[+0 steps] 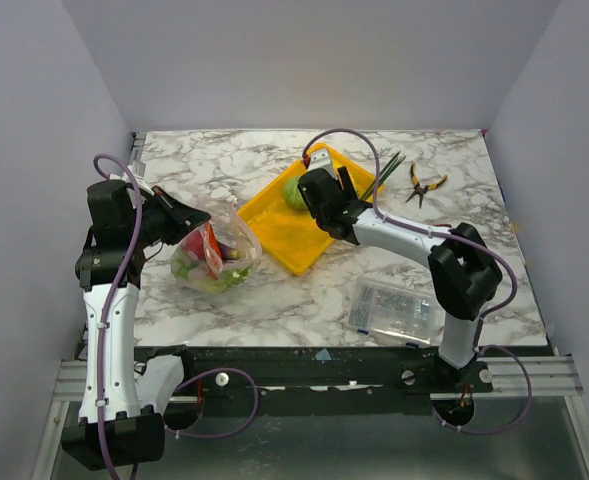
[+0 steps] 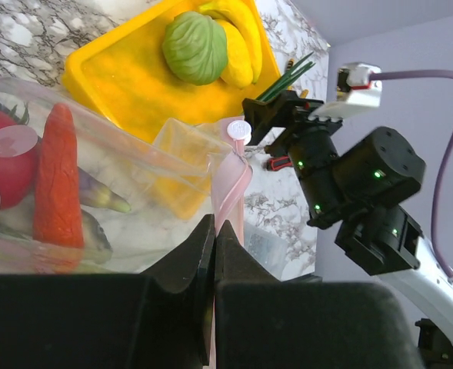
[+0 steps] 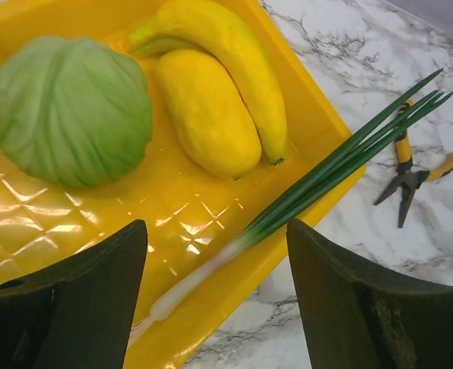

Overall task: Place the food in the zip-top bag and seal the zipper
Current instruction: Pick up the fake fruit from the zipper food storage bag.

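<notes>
Left claw (image 2: 214, 231): you have it pinched shut on the zipper (image 2: 235, 181), propping the mouth of the zip-top bag (image 1: 214, 262) open on the desk (image 1: 274, 305).
Right claw (image 3: 214, 242): spread wide above the leek (image 3: 288, 206) in the yellow tray (image 3: 72, 215), likely your next pick.

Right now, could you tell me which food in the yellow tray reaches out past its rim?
The white-green leek: its leaves overhang the yellow tray's rim, while the cabbage and banana lie wholly inside.

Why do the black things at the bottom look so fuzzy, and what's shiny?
Right wrist: the fingers sit too near the lens, so they blur; glare streaks the tray. Left wrist: the bag glints. Top: sharp, evenly lit.
</notes>
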You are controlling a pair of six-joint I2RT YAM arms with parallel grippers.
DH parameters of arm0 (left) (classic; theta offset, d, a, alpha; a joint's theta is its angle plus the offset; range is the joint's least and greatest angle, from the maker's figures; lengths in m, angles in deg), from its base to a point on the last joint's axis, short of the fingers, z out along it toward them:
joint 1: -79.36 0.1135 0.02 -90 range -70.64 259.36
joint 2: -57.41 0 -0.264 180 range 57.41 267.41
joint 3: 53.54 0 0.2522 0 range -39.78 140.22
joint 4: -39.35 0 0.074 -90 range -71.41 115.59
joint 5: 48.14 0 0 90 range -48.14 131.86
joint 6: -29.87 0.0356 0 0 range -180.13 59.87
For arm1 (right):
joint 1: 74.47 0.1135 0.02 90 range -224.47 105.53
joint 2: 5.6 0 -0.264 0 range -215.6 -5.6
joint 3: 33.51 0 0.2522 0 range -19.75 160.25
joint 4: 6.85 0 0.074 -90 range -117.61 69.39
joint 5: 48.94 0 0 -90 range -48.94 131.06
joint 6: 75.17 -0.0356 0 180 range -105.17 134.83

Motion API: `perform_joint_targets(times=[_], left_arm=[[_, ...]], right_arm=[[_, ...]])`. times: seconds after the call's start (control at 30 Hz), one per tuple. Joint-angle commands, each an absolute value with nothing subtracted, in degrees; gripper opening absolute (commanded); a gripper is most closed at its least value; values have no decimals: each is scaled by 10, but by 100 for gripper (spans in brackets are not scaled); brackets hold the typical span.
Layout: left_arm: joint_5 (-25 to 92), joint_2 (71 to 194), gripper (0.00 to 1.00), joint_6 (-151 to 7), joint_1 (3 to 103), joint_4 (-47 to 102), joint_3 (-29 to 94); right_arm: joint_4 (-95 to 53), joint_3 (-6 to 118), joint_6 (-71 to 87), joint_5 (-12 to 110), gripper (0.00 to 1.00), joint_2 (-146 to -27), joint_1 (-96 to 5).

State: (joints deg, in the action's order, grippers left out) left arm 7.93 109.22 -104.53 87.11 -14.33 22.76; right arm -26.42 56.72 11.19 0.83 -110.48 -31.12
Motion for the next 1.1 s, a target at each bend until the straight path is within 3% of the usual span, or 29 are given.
perform_joint_targets(times=[0.0,0.53,0.8,1.07], left_arm=[[77,1088,0,-1035,868,-144,231],[61,1094,0,-1052,863,-123,201],[63,1114,0,-1076,768,-76,120],[80,1094,0,-1074,752,-78,98]], right_arm=[[-277,609,222,-57,75,-1154,-321],[-211,606,282,5,78,-1222,-362],[-211,605,249,29,80,-1220,-364],[-187,613,261,55,81,-1236,-374]])
